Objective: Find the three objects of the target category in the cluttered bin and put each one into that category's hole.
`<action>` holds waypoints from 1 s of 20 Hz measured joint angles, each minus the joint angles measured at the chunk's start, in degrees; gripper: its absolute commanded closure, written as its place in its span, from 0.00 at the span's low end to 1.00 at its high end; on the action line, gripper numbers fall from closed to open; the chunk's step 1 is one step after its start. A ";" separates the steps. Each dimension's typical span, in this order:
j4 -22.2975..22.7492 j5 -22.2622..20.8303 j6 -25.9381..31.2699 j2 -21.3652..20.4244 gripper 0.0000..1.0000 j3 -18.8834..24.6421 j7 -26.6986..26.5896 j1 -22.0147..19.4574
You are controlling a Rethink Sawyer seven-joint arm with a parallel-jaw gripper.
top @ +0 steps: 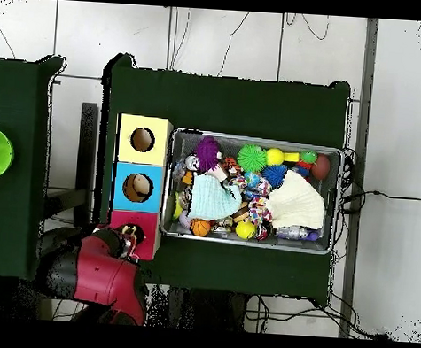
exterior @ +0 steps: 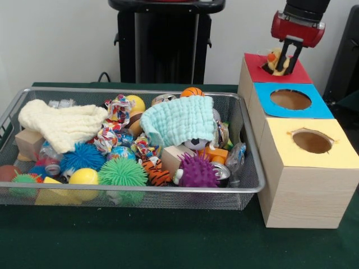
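My gripper (exterior: 287, 56) hangs at the far right over the red top (exterior: 259, 63) of the pale wooden box. It is shut on a small yellow-orange plush animal (exterior: 276, 60), held partly inside the hole in the red top. The plush and fingers hide part of the hole. In the overhead view the gripper (top: 127, 238) covers part of the red top (top: 147, 223). The wire mesh bin (exterior: 140, 190) holds an orange tiger plush with black stripes (exterior: 152, 171) near its front middle. I see no third plush animal among the clutter.
The blue-topped hole (exterior: 290, 99) and the yellow-topped hole (exterior: 312, 141) sit in front of the red one. The bin holds a cream cloth (exterior: 61, 124), a mint cloth (exterior: 178, 120), green (exterior: 122, 172), purple (exterior: 197, 171) and blue (exterior: 81, 157) spiky balls, cans and wooden blocks.
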 measured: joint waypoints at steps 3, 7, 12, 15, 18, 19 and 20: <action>-0.16 0.15 0.26 0.11 1.00 -0.36 0.00 0.18; -0.17 0.15 1.13 -0.45 1.00 -0.66 0.00 0.11; -0.17 0.12 2.18 -1.90 1.00 -0.69 0.00 -0.16; -0.17 0.09 2.45 -2.74 1.00 -0.69 0.00 -0.32; -0.18 0.07 2.49 -3.45 0.00 -0.69 0.00 -0.78; -0.18 0.07 2.49 -3.52 0.00 -0.69 0.00 -0.84; -0.18 0.06 2.49 -3.61 0.00 -0.69 0.00 -0.93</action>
